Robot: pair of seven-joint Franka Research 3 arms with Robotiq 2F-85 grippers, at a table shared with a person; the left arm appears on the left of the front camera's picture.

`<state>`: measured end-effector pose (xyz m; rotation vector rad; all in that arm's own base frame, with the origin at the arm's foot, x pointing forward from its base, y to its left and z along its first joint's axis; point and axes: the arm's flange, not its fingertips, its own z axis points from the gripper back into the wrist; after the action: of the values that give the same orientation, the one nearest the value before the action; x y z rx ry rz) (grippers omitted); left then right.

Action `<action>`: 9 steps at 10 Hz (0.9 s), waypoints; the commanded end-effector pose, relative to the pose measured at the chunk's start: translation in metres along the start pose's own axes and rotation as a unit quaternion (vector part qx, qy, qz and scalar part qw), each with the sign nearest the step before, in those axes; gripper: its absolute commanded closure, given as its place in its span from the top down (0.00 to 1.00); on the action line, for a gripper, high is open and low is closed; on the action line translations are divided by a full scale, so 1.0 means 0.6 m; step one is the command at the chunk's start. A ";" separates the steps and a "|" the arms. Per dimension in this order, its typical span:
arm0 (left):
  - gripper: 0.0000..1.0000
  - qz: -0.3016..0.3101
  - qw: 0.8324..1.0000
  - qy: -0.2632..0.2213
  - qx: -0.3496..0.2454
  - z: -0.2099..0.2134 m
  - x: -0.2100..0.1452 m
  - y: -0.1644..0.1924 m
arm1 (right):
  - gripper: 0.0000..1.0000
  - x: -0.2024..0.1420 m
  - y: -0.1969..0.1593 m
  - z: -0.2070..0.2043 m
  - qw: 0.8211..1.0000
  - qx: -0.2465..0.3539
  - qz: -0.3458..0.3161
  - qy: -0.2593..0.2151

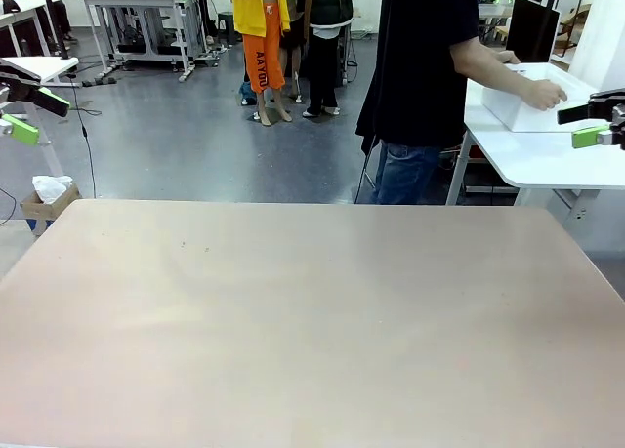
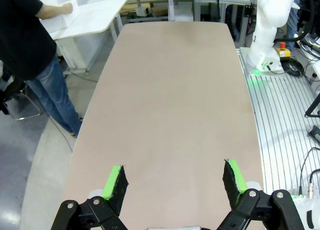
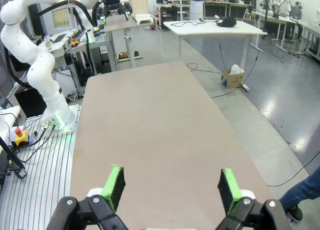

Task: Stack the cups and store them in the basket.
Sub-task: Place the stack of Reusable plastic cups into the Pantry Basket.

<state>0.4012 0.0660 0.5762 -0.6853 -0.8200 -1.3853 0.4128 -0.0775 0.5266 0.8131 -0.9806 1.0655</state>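
The cups are out of view. The basket (image 1: 522,109), a white rectangular bin, rests on a white side table beyond the far right corner, with a person's hand (image 1: 542,94) on it. The basket (image 2: 70,17) also appears at the top left of the left wrist view. My left gripper (image 1: 37,114) hangs at the left edge, above and beside the table. Its fingers (image 2: 116,182) stand wide apart, so the left gripper (image 2: 175,176) is open with nothing in it. My right gripper (image 1: 586,124) hovers at the right edge, near the side table. The right gripper (image 3: 172,179) is open too, with bare tabletop below.
The beige table (image 1: 312,321) is bare from edge to edge. A person in a black top and jeans (image 1: 415,87) stands behind the far right edge, turned toward the white side table (image 1: 547,160). A small cardboard box (image 1: 44,199) sits on the floor at far left.
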 end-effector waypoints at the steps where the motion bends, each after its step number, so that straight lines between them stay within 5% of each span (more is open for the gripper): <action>1: 1.00 0.003 1.000 -0.004 0.002 -0.003 0.006 -0.003 | 1.00 0.006 0.003 -0.001 1.000 -0.007 -0.007 -0.008; 9: 1.00 0.003 1.000 -0.004 0.002 -0.003 0.006 -0.003 | 1.00 0.006 0.003 -0.001 1.000 -0.007 -0.007 -0.008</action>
<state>0.4012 0.0660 0.5762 -0.6853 -0.8200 -1.3853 0.4128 -0.0775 0.5266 0.8131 -0.9806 1.0655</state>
